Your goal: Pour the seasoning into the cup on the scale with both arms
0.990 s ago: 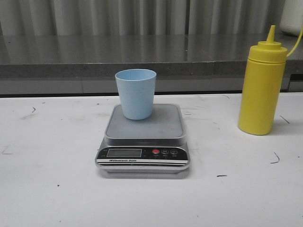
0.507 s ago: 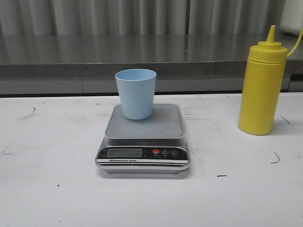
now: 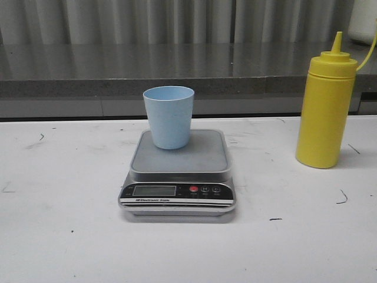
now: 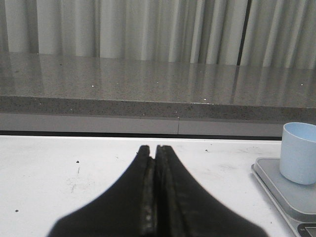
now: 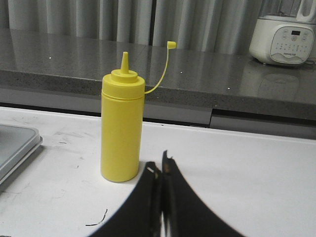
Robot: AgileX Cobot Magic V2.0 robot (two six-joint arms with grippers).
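While both stay empty, left pincer (image 4: 154,153) and right pincer (image 5: 160,170) are closed.

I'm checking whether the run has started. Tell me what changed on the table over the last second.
Nothing visibly changed. In the front view the cup stands on the scale as before, and the seasoning bottle stands upright to the right on the table, untouched. Neither end effector appears in that view.
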